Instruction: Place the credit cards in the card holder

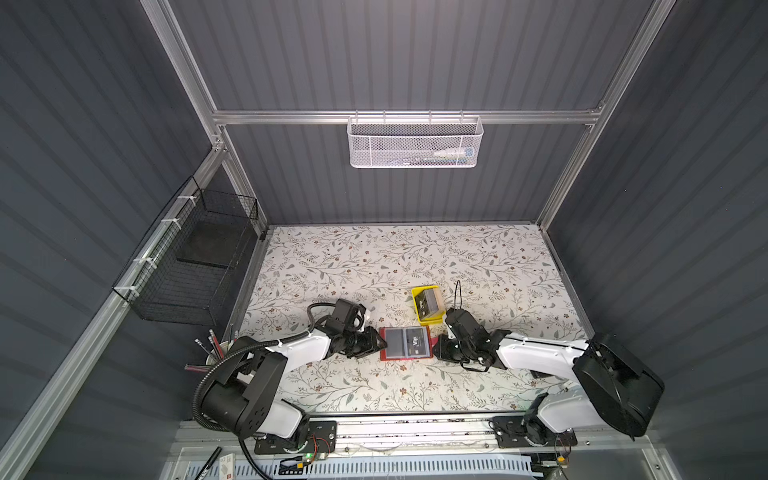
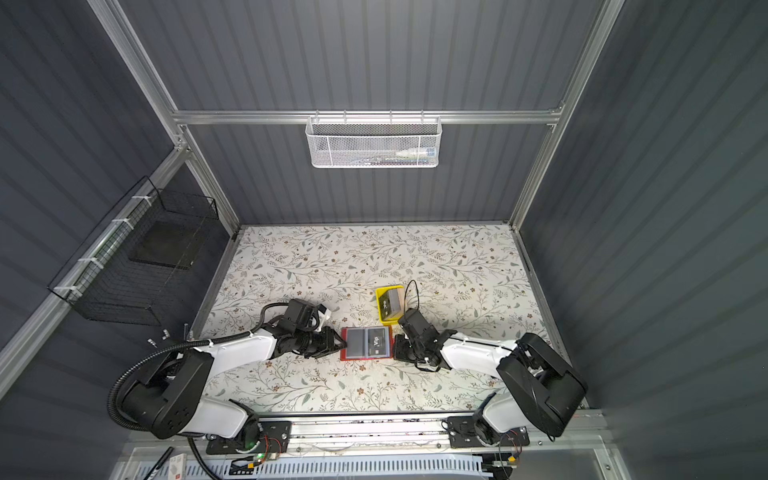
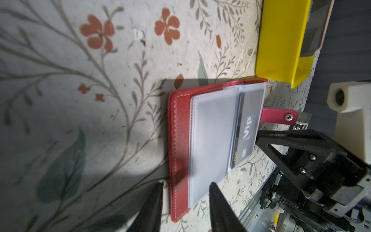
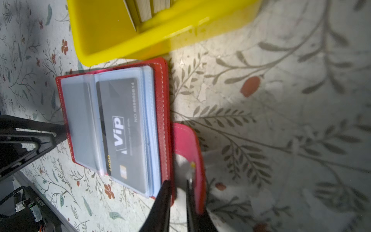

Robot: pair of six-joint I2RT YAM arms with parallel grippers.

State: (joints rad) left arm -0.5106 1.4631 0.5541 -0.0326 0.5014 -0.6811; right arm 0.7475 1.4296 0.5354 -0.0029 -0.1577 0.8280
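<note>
Card holder (image 1: 405, 343) first: where is it, and what am I dealing with?

It lies open and flat on the floral table (image 1: 374, 270), just beside the yellow tray (image 1: 431, 321). You're handling a light, floppy booklet with a soft red cover and slick clear pockets that will likely shift under a push. One black VIP card (image 4: 120, 128) already sits in a pocket.

And the remaining credit cards (image 1: 430, 302)?

They're stacked in the tray. Expect thin, stiff, slippery plastic. I'd take one by its exposed edges, not its faces.

How do my fingers stand?

Your left gripper (image 3: 186, 183) is parted, its fingers straddling the holder's near cover edge without clamping it. Your right gripper (image 4: 177, 181) has its fingers narrow, right at the strap (image 3: 279, 116). I can't tell whether they pinch the strap.

Where should I hold the booklet?

Pin the stitched cover rim or the strap, never the pockets, so you leave the sleeve mouth free.
</note>
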